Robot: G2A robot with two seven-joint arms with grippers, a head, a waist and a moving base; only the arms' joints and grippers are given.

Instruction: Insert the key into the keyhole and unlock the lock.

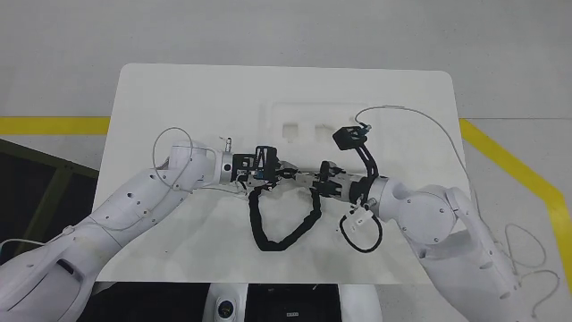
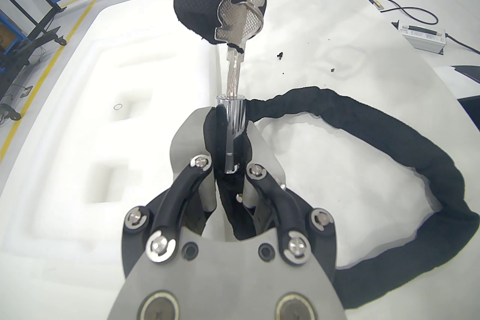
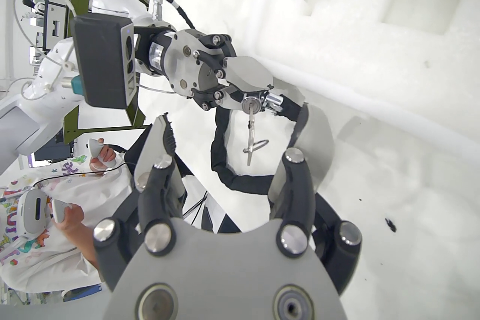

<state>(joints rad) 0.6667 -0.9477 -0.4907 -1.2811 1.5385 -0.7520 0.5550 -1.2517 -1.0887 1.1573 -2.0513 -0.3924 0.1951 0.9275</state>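
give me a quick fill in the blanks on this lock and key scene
1. The key sits in the ___ of the lock.
2. The left gripper is ___ on the lock.
3. The right gripper is ___, gripping nothing.
4. The lock's chain has a ___ cover.
Missing words: keyhole; shut; open; black.

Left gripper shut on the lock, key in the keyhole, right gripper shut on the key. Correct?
No. The right gripper is open: the right wrist view shows its fingers wide apart, not closed on the key. The left gripper is shut on the lock, and the key is in the keyhole.
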